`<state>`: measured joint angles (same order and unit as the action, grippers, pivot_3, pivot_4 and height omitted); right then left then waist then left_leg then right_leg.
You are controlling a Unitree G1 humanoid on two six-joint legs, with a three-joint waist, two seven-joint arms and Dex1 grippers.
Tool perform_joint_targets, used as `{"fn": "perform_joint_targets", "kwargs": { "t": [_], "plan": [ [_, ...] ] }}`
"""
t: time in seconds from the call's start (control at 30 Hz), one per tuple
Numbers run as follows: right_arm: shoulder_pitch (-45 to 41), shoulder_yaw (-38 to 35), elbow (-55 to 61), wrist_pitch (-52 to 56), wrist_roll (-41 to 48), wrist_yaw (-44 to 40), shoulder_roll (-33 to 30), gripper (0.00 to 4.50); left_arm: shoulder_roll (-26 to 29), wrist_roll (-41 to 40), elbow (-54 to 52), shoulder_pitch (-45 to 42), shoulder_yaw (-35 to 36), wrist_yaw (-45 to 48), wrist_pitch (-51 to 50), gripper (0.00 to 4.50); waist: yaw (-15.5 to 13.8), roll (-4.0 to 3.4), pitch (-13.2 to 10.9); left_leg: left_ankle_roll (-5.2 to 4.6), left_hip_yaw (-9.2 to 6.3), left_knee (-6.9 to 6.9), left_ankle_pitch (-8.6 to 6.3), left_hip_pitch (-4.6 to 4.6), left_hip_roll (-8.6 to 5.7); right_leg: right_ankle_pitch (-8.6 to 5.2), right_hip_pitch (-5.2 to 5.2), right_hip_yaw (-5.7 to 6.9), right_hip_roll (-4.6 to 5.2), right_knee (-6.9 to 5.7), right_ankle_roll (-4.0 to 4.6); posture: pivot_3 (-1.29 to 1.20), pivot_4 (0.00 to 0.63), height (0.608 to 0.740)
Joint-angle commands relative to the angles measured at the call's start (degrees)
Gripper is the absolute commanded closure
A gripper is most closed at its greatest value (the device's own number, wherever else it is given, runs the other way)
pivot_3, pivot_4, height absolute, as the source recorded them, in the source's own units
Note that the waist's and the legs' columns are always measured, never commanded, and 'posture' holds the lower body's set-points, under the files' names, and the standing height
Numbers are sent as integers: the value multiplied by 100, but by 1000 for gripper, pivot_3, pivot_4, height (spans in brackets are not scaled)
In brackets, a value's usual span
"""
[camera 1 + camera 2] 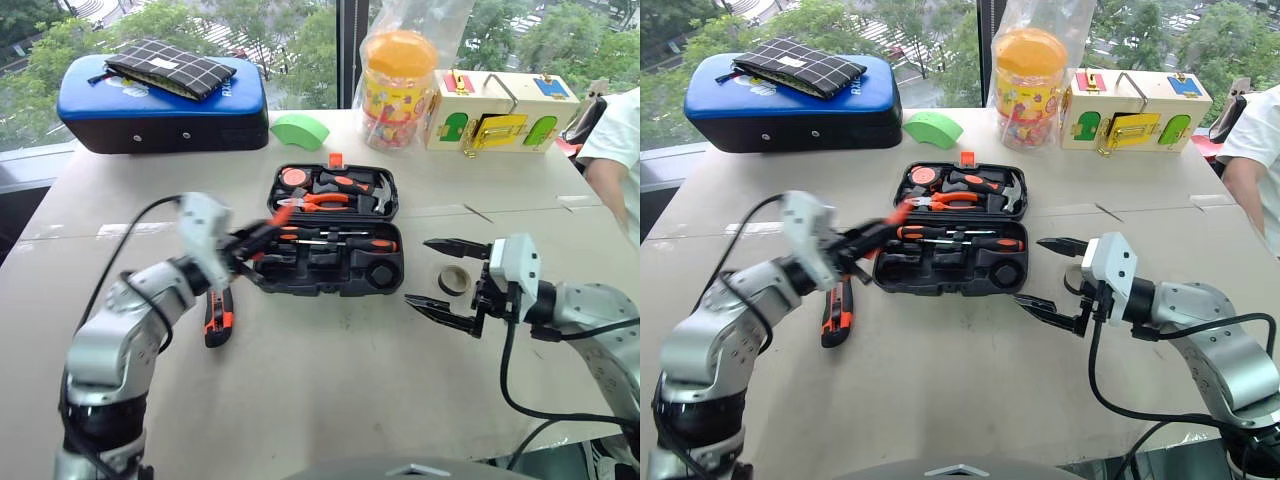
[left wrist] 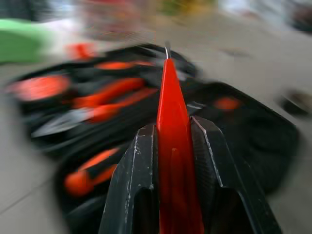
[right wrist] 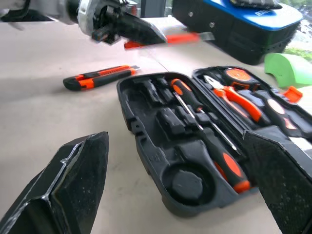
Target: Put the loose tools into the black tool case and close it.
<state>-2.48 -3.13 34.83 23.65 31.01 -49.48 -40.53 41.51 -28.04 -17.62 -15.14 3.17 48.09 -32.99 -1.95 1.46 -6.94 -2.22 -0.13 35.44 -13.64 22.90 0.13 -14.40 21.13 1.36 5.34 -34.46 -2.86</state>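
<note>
The thin orange tool (image 2: pixel 171 146) tapers to a small metal tip, and its handle end is buried between the left gripper (image 1: pixel 250 245)'s black fingers, which are clamped on it. In the left wrist view everything behind it smears into orange and black streaks, so the slots there are hard to read. The black tool case (image 1: pixel 385 275) lies open at the centre of the frame on the pale table (image 1: pixel 330 390), a ribbed plastic clamshell with moulded recesses. Two slim screwdrivers (image 1: pixel 340 240) sit in its near half. The utility knife (image 1: pixel 218 320) lies loose at centre left, just outside the case. The small dark tape roll (image 1: pixel 454 280) at centre right is partly covered by the right gripper (image 1: pixel 440 275), whose jaws stand wide apart, holding nothing.
</note>
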Motion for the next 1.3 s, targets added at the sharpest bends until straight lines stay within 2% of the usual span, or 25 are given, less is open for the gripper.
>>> {"fn": "perform_joint_targets", "kwargs": {
  "t": [0.03,0.23,0.3,0.5,0.8,1.0,1.13,1.2,1.27,1.3],
  "plan": [
    [176,-471,258,-40,98,50,-148,0,349,979,1430,-846,-961,1434,1524,4128,-15,0,0,-2,1,0,2,0,2,0,1,5,-9,0,0,0,150,740],
    [716,-795,752,101,167,351,-172,0,365,2050,4130,-2398,-1801,2842,3545,4128,-24,17,-3,-6,12,0,2,0,15,0,0,12,-27,7,-2,0,150,740],
    [842,-783,843,103,122,450,-134,0,279,2238,4747,-2705,-1920,3059,3998,4128,-30,24,-1,-6,2,8,2,7,14,0,1,28,-55,6,-3,0,150,740],
    [978,-767,955,90,110,633,-88,0,-16,2742,6135,-3420,-2024,3272,4864,4128,-34,25,-7,-32,4,66,-13,9,13,-1,-22,28,-53,-7,-8,0,150,740],
    [1084,-820,881,-37,29,635,-122,0,-327,2714,6436,-3561,-1938,3745,4990,4128,-29,28,-8,-35,-1,85,-15,6,13,-1,-31,33,-56,-23,-13,0,150,740],
    [1148,-820,880,-66,-23,643,-103,0,-289,2789,6003,-3247,-1912,3653,4833,4128,-29,28,-7,-39,-4,86,-17,5,12,10,-34,37,-58,-28,-34,0,150,740],
    [1127,-778,871,-66,-43,647,-85,0,-329,2968,6206,-3274,-1899,3451,4969,4128,-31,28,-7,-39,-6,87,-17,2,12,10,-39,39,-59,-28,-34,0,150,740],
    [1108,-767,858,-66,-44,631,-90,0,-347,2980,6337,-3359,-1853,3450,5017,3106,-28,28,-7,-39,-6,89,-17,0,12,11,-41,39,-59,-28,-35,0,150,740],
    [1104,-778,862,-60,-35,621,-96,0,-382,2857,6351,-3443,-1698,3407,4850,2460,-25,28,-8,-39,-4,90,-17,-1,12,11,-41,37,-59,-29,-35,0,150,740],
    [1112,-797,869,-57,-23,616,-100,0,-387,2670,6256,-3496,-1534,3407,4564,1972,-26,29,-9,-39,-5,91,-17,-1,12,11,-41,38,-60,-30,-35,0,150,740]
  ]
}}
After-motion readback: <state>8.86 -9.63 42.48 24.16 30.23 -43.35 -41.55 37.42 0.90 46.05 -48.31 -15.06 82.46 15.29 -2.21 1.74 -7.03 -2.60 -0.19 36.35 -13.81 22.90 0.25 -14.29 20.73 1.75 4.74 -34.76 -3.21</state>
